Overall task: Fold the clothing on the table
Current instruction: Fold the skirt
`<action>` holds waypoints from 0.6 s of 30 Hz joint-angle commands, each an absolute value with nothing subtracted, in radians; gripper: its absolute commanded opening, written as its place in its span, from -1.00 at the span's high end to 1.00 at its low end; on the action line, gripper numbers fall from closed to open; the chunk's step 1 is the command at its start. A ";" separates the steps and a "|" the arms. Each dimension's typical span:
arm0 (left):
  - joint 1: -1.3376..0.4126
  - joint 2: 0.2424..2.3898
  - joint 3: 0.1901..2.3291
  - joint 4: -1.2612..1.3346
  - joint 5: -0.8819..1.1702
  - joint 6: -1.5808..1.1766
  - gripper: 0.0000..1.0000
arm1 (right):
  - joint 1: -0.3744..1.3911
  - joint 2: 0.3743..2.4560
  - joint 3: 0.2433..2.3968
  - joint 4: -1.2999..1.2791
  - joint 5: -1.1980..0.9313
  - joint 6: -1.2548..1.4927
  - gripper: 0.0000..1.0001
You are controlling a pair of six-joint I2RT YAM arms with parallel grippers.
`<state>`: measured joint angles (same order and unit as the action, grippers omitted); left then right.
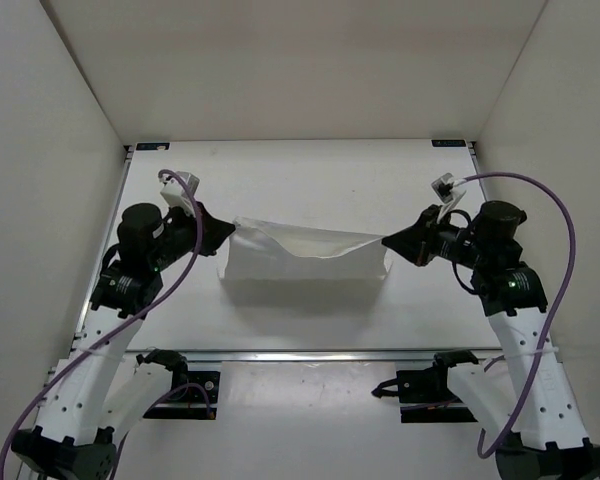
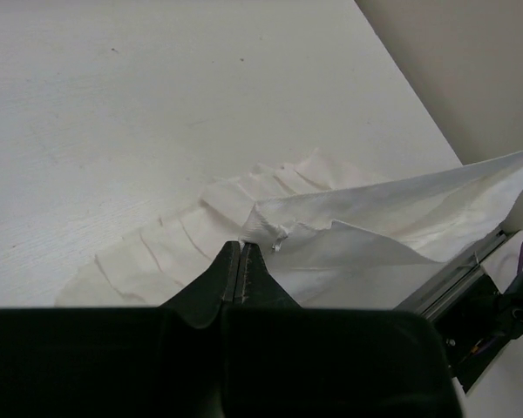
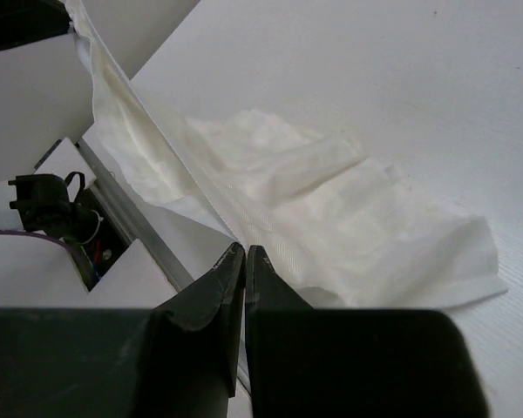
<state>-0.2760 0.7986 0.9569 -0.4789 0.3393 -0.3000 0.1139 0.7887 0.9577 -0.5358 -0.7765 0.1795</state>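
Note:
The clothing [image 1: 305,258] is a thin white garment stretched between both arms above the middle of the table [image 1: 310,180], its lower part hanging down to the surface. My left gripper [image 1: 234,229] is shut on the garment's left top corner; in the left wrist view the gripper [image 2: 242,245] pinches a bunched corner of the clothing [image 2: 349,222]. My right gripper [image 1: 385,240] is shut on the right top corner. From the right wrist, the gripper [image 3: 246,248] holds a taut edge of the clothing [image 3: 314,200], with loose folds resting on the table beyond.
White walls enclose the table on the left, right and back. A metal rail [image 1: 310,354] runs along the near edge, with black brackets [image 1: 425,383] below it. Purple cables [image 1: 540,190] loop off both arms.

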 commanded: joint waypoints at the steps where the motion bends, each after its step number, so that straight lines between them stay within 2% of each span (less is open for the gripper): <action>1: -0.235 0.871 0.925 -0.483 0.284 -0.284 1.00 | 0.061 0.886 0.991 -0.526 -0.775 0.189 1.00; 6: -0.230 1.030 0.881 -0.381 0.253 -0.313 1.00 | 0.115 1.156 0.999 -0.399 -0.686 0.222 1.00; 9: -0.225 1.115 0.862 -0.356 0.229 -0.313 1.00 | 0.104 1.291 0.985 -0.345 -0.701 0.239 1.00; 14: -0.209 1.230 0.818 -0.318 0.186 -0.331 1.00 | 0.133 1.449 0.960 -0.238 -0.687 0.261 1.00; 18: -0.193 1.301 0.802 -0.298 0.146 -0.333 1.00 | 0.163 1.604 1.031 -0.245 -0.638 0.252 1.00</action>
